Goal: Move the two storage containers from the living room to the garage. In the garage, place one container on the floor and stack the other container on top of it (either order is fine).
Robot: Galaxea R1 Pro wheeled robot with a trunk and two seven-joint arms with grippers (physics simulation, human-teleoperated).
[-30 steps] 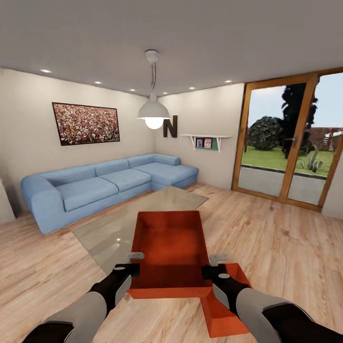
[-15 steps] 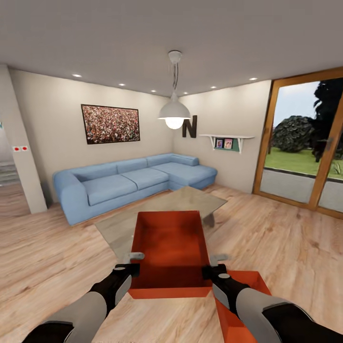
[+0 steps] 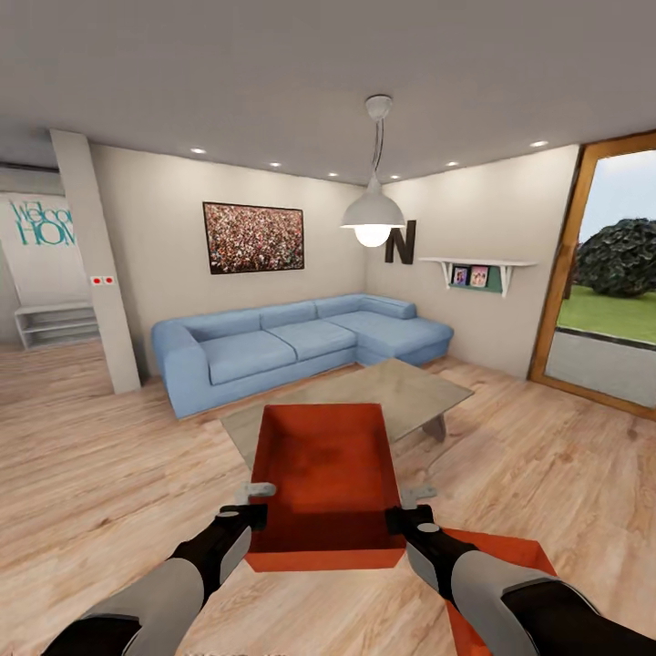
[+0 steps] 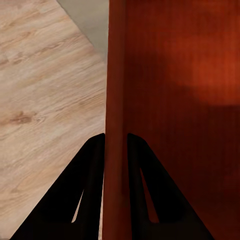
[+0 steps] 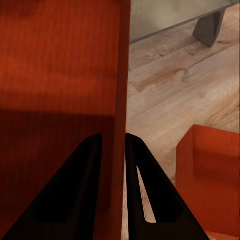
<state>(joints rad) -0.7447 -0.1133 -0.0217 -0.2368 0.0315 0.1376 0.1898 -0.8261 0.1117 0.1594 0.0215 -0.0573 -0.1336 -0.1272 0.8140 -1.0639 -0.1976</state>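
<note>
The living room has one blue corner sofa (image 3: 292, 346) against the far wall, one glass table (image 3: 364, 405) on the wood-plank floor (image 3: 100, 474) in front of it, one framed picture (image 3: 253, 238), one hanging lamp (image 3: 373, 214) and one wall shelf (image 3: 477, 271). There are two orange-red bins. One bin (image 3: 326, 478) is held up in front of the robot, between its two arms, with its open top facing up; the second bin (image 3: 510, 569) sits on the wood floor at the lower right, partly hidden behind the right arm. The left tool (image 3: 258, 502) is clamped on the held bin's left wall, one finger on each side of the wall in the left wrist view (image 4: 116, 145). The right tool (image 3: 410, 507) is clamped the same way on the right wall (image 5: 114, 145). Compared with a second ago, the whole view has swung to the left: the sofa and glass doors sit further right, a pillar (image 3: 98, 273) and a hallway now show at the left, and the held bin keeps its place between the arms.
</note>
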